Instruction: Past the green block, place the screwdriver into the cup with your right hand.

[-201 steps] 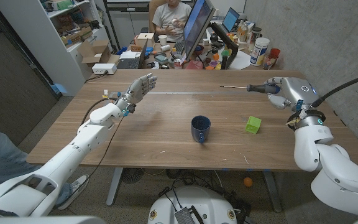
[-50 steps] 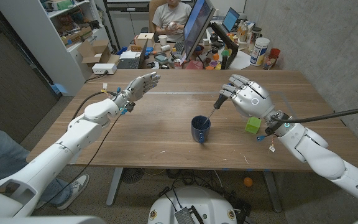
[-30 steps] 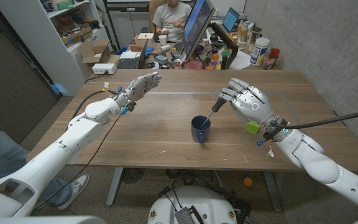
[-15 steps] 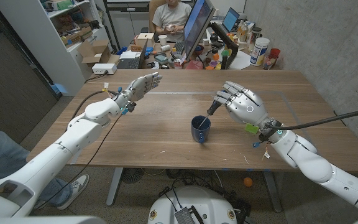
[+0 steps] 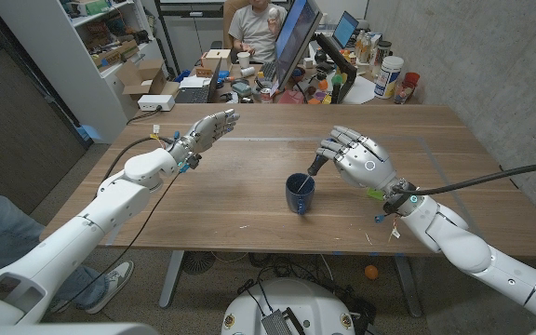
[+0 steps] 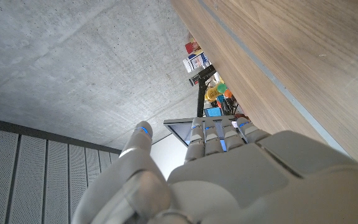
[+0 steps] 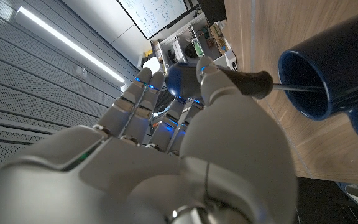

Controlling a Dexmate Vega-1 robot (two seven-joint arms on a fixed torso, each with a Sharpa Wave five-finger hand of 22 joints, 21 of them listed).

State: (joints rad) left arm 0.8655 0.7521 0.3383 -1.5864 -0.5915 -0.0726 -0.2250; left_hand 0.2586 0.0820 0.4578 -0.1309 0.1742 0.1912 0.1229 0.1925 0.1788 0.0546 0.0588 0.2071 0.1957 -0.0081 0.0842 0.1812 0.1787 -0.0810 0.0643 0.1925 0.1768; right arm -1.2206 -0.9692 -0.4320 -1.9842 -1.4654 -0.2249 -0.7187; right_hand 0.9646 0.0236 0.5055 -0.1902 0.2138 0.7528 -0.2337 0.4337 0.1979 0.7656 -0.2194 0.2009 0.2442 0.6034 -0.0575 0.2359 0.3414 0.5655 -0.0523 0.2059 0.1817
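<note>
Right robot hand point(image 5: 356, 160) is closed on screwdriver point(image 7: 248, 83), tip held inside blue cup point(image 5: 300, 193), approx. counter point(image 5: 249, 214) centre; left robot hand point(image 5: 209, 127) is kept open.

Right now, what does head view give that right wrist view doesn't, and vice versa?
Head view alone: the left hand raised over the wooden table with fingers apart, and a sliver of the green block behind the right wrist. Right wrist view alone: a close look at the screwdriver's dark handle pinched at the fingertips, its shaft running over the rim into the cup. Both: the right hand holding the screwdriver, tip inside the blue cup.
</note>
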